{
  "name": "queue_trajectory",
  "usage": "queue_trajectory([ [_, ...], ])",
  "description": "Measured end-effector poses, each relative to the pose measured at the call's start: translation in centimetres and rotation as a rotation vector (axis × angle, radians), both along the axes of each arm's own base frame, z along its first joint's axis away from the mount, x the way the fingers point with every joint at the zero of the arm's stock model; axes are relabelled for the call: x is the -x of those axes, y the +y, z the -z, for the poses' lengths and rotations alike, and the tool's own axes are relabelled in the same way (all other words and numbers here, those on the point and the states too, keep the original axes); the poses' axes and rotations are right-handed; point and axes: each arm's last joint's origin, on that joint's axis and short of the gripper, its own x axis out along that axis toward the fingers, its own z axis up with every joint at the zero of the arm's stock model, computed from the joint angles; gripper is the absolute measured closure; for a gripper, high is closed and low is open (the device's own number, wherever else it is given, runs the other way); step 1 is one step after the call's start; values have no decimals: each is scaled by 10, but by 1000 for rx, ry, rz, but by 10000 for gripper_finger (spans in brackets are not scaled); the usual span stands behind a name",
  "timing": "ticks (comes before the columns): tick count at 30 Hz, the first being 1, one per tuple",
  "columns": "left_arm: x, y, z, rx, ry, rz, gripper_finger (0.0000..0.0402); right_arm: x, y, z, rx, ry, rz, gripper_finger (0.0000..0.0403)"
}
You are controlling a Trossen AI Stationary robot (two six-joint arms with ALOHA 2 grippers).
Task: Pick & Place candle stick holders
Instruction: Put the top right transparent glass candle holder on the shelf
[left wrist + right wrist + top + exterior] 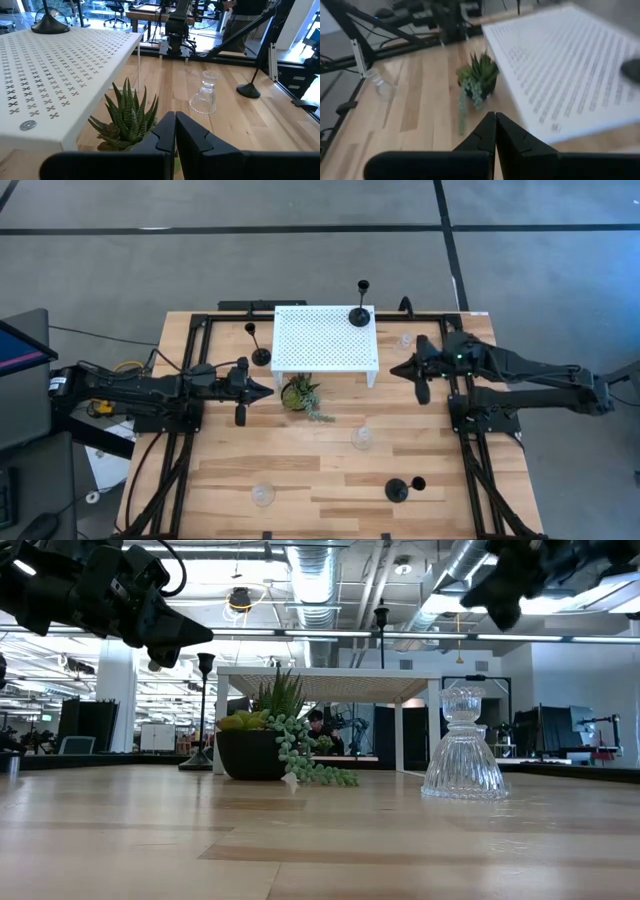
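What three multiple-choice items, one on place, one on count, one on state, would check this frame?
1. Where does the potted plant stand?
A. at the white perforated stand's front edge
B. on top of the stand
C. at the table's near corner

2. How many black candle holders stand on the stand?
A. none
B. one
C. three

3. How are the fingers of the left gripper?
A. wide open
B. shut on a glass holder
C. shut, empty

Answers: 1 A, the high view shows it there; 2 B, one black holder stands there; 3 C, the fingers meet with nothing between.
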Motion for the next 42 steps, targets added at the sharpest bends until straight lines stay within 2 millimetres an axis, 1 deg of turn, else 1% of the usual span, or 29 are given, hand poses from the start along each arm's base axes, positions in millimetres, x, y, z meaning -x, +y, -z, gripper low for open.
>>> queue_trajectory([
  [3,0,0,0,0,0,0,389,-5,3,12,-75,35,11,403],
  [5,0,0,0,0,0,0,389,-7,6,17,-77,54,29,403],
  [7,0,0,0,0,2,0,389,-8,10,21,-39,78,69,403],
  [11,0,0,0,0,2,0,389,-7,13,27,59,114,205,403],
  [14,0,0,0,0,3,0,389,-6,14,38,69,119,260,403],
  [20,0,0,0,0,3,0,389,-7,16,61,33,94,277,403],
  [22,0,0,0,0,3,0,389,-6,16,66,15,85,287,403],
  [27,0,0,0,0,3,0,389,-3,14,79,-26,97,406,403],
  [38,0,0,0,0,3,0,389,6,10,100,-127,91,642,403],
  [42,0,0,0,0,3,0,389,11,10,106,-154,126,710,403],
])
